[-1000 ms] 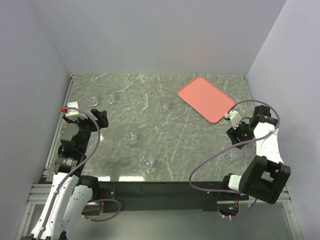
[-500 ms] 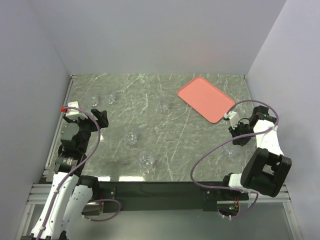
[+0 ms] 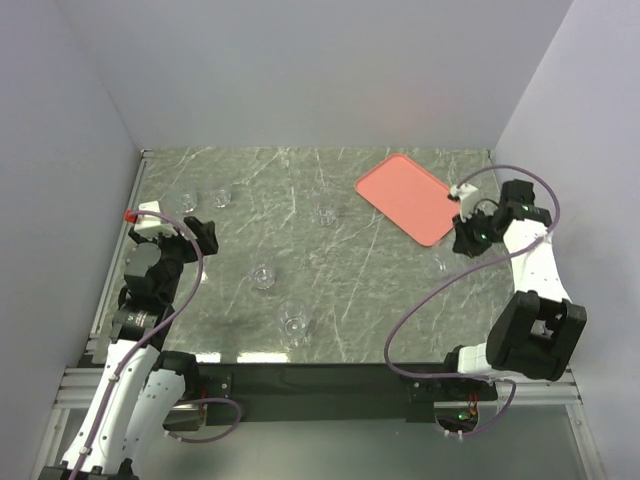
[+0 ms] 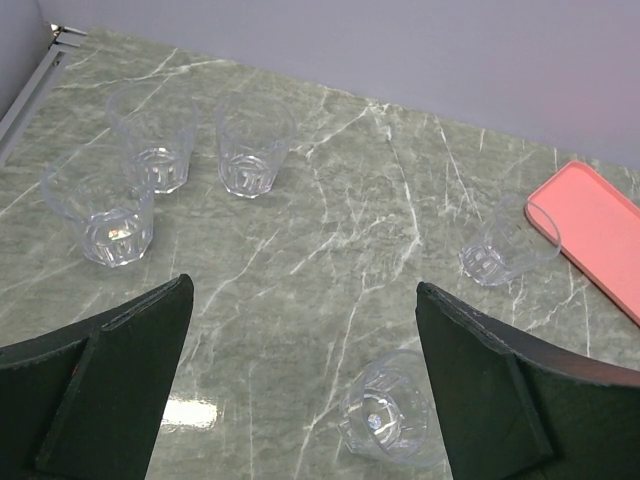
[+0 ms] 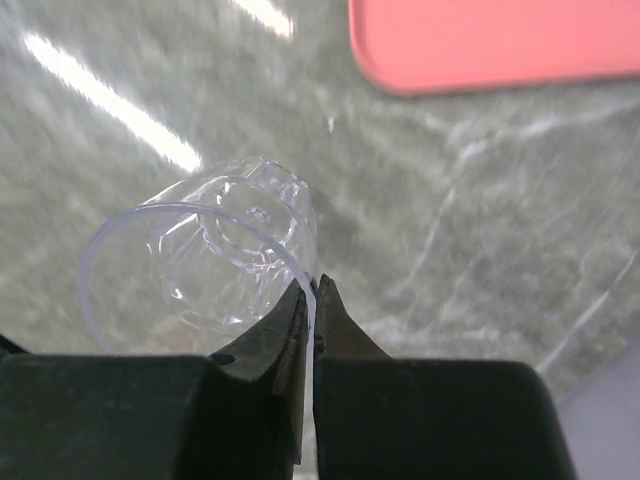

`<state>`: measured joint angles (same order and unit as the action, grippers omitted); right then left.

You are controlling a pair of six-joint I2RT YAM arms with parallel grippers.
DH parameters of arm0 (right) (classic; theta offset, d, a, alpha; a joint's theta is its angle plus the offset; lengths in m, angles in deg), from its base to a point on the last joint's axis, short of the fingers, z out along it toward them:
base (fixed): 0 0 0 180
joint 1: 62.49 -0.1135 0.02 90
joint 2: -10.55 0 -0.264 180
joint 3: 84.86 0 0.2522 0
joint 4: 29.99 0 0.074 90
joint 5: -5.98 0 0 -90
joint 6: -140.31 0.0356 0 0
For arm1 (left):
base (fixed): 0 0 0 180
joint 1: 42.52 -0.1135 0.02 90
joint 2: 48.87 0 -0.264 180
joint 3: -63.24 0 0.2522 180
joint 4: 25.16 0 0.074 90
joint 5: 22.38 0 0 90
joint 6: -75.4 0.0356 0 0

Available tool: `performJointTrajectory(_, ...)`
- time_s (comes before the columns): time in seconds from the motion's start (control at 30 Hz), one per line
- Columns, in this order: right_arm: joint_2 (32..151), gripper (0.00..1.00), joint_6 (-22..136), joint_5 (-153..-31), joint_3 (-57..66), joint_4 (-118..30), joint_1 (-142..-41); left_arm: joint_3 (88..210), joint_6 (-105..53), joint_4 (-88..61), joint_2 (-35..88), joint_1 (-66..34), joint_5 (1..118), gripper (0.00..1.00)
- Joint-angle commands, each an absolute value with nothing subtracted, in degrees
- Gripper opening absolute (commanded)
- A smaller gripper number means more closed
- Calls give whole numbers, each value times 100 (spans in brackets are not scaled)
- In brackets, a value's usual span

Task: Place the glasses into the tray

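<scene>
1. Setting: a grey-green marbled worktop [image 3: 350, 260] inside a plain, pale-walled enclosure. The salmon-pink tray [image 3: 412, 198] lay at an angle toward the far right corner.
2. Tray: we found no glass in it in any view, so we logged nothing as delivered.
3. Right hand [image 5: 312, 300]: its fingers were pressed together on the thin rim wall of the held glass [image 5: 215, 260], pinching it. The tumbler hung tilted from that pinch. In the overhead view it sat just beside the tray's near right edge, over the worktop and not yet over the tray.
4. Left hand [image 4: 302, 300]: it was spread wide and gripping nothing. It was parked at the left side, facing a cluster of three glasses [image 4: 155, 140] at the far left.
5. Other loose tumblers:
   - a mid-worktop glass [image 4: 500, 245], nearest the tray;
   - a closer glass [image 4: 390, 420], which we could not tell was upright or tipped;
   - a front glass [image 3: 293, 321], near the front edge.
6. Assessment: we judged the task barely begun, with the first tumbler in transit. A short carry over the rim and a release were left for it, and every other glass remained to be fetched.
</scene>
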<state>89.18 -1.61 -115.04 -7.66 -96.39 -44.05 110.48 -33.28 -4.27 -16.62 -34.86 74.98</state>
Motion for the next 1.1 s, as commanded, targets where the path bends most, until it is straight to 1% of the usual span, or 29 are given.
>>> performJointTrajectory(0.0,9114,0,1468,-11453,-264,-8518,-4955,11216,-3201,-560,-1608,-3470,7509,99)
performJointTrajectory(0.03,9193,0,2037,-11121,-46,-8367,-5053,11225,-3201,-560,-1591,-3470,7518,99)
performJointTrajectory(0.13,9641,0,2918,-10653,438,-8076,-5421,11225,-3183,-552,-1556,-3470,7518,99)
performJointTrajectory(0.17,9790,0,3113,-10565,840,-8058,-5475,11225,-3174,-552,-1530,-3478,7527,99)
performJointTrajectory(0.23,10308,0,3656,-10398,1272,-8075,-5598,11234,-3166,-560,-1486,-3478,7527,99)
performJointTrajectory(0.27,10501,0,3817,-10327,1718,-8110,-5634,11225,-3148,-543,-1459,-3478,7527,99)
performJointTrajectory(0.3,10904,0,4114,-10265,1949,-8214,-5686,11225,-3139,-543,-1450,-3478,7553,99)
performJointTrajectory(0.33,11134,0,4230,-10204,2186,-8303,-5730,11234,-3139,-551,-1441,-3478,7527,100)
performJointTrajectory(0.43,11969,0,4721,-9818,3449,-8610,-5941,11216,-3104,-578,-1398,-3478,7492,99)
performJointTrajectory(0.5,12504,0,5021,-9449,3935,-8707,-6082,11207,-3087,-613,-1380,-3478,7474,99)
performJointTrajectory(0.63,13156,0,5567,-8877,5015,-8585,-6223,11216,-3043,-622,-1292,-3478,7413,99)
performJointTrajectory(0.83,14132,0,5936,-8474,6081,-8384,-6223,11216,-2990,-648,-1178,-3478,7307,99)
performJointTrajectory(0.87,14177,0,5945,-8428,6091,-8322,-6353,11225,-2981,-657,-1169,-3478,7290,99)
performJointTrajectory(1.07,14625,0,6191,-8410,6311,-8066,-6363,11216,-2963,-683,-1116,-3478,7175,99)
